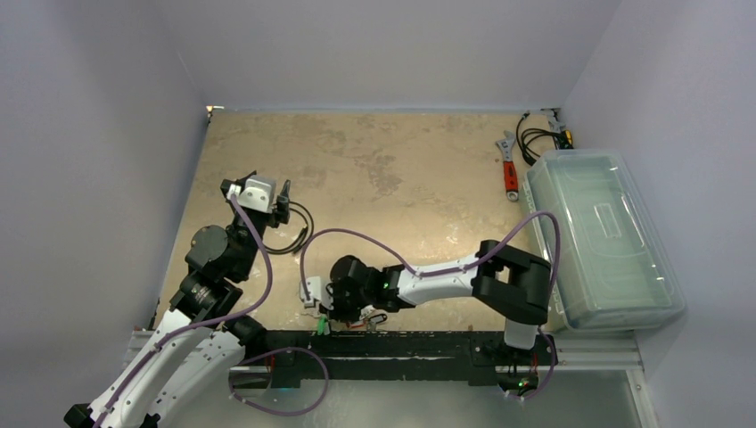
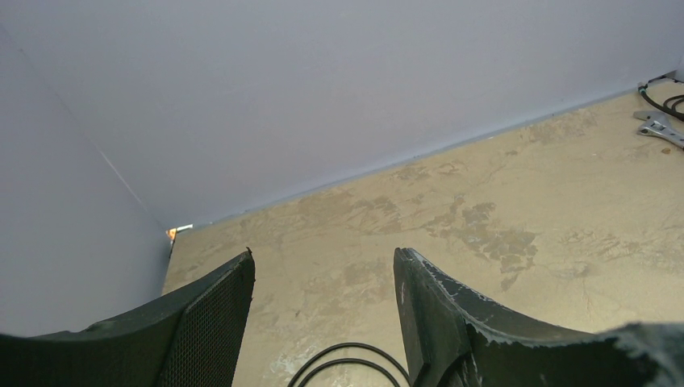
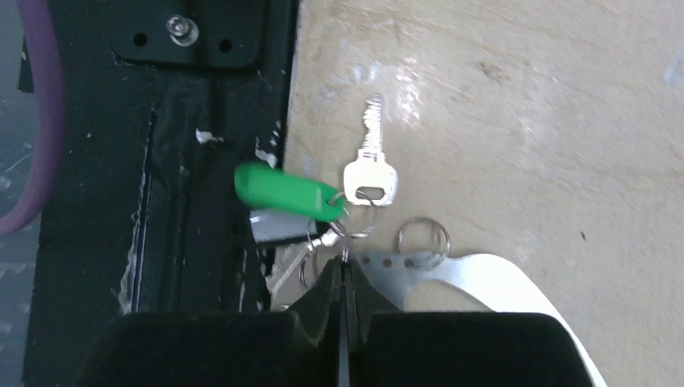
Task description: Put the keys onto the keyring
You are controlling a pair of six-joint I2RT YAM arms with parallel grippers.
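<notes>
In the right wrist view, my right gripper (image 3: 344, 270) is shut, its tips pinching a thin wire ring of the keys at the table's near edge. From that ring hang a silvery key (image 3: 371, 165) and a green tag (image 3: 286, 193); a grey tag (image 3: 278, 227) lies beside them. The keyring (image 3: 460, 274), a silvery-white curved plate with small holes, lies just right of the fingers with a small loose split ring (image 3: 423, 238) at its rim. From the top camera, the right gripper (image 1: 332, 312) sits by the green tag (image 1: 318, 327). My left gripper (image 1: 283, 201) (image 2: 323, 262) hangs open and empty.
A black cable loop (image 1: 294, 234) (image 2: 347, 363) lies under the left gripper. A red-handled wrench (image 1: 509, 169) and black cables (image 1: 539, 138) lie at the back right. A clear plastic box (image 1: 602, 236) stands along the right side. A black rail (image 1: 401, 343) borders the near edge.
</notes>
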